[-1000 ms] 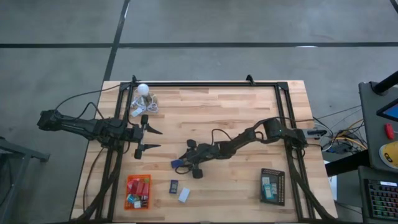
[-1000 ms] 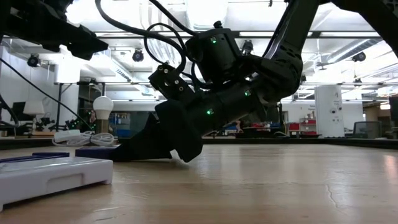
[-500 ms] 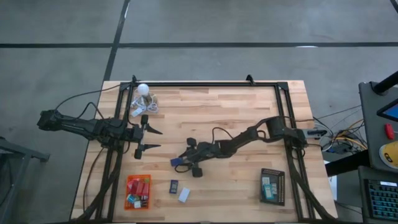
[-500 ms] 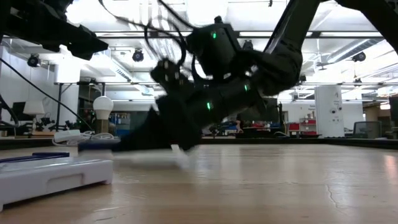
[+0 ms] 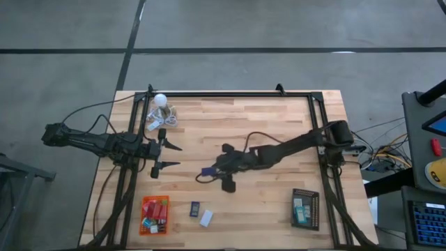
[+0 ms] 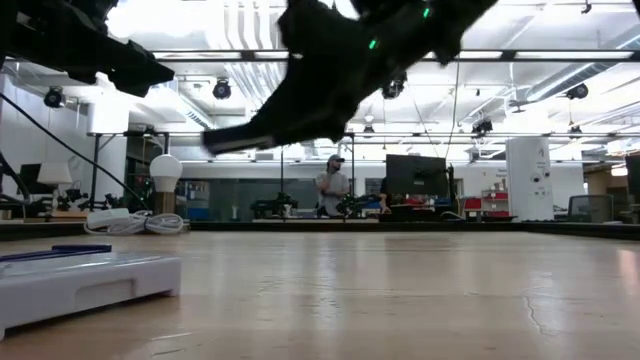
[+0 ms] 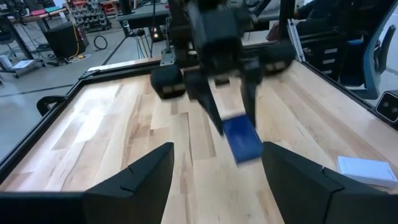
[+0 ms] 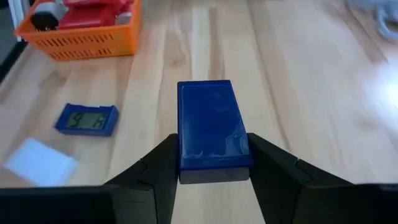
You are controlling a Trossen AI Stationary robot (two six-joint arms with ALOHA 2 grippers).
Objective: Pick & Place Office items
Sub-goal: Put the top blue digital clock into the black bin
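The right gripper (image 8: 208,163) is pinching a navy block (image 8: 211,127) by its long sides, lifted clear at centre frame. It is appearing rigid, light, smooth-faced; side grip suits. Left gripper (image 5: 169,156) is waiting spread, centre-left.

Digits glow on the little blue clock (image 8: 86,119) lying near the orange tray (image 8: 84,38) on the worktop, but they're too blurry to read; no other lettering, label or brand comes through anywhere else
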